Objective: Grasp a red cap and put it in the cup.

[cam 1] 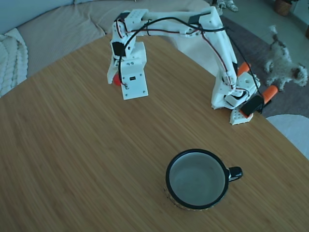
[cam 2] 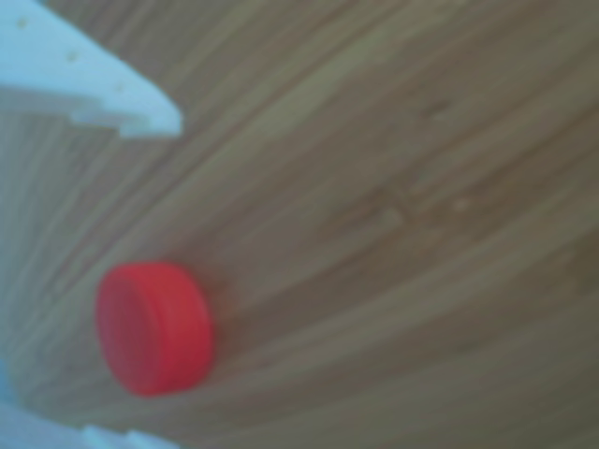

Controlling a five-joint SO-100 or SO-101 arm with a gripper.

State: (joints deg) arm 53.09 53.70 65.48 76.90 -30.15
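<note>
One cup (cam 1: 197, 179) sits near the front of the table (cam 1: 72, 159), black rim, pale inside, nothing in it. Red cap (cam 2: 154, 327) lies flat on the wood at the far side, well apart from the cup, between the spread fingers (cam 2: 103, 79) of the end effector (cam 1: 117, 79), not pinched. Bare wood between cap and cup. Arm base (cam 1: 239, 99) is clamped at the right edge in the fixed view.

Location: domestic living room.
A round wooden table (cam 1: 72, 159) stands beside a beige sofa (cam 1: 58, 29); beyond the table's far right edge, a small dog (cam 1: 285, 65) stands on a rug (cam 1: 256, 43).
</note>
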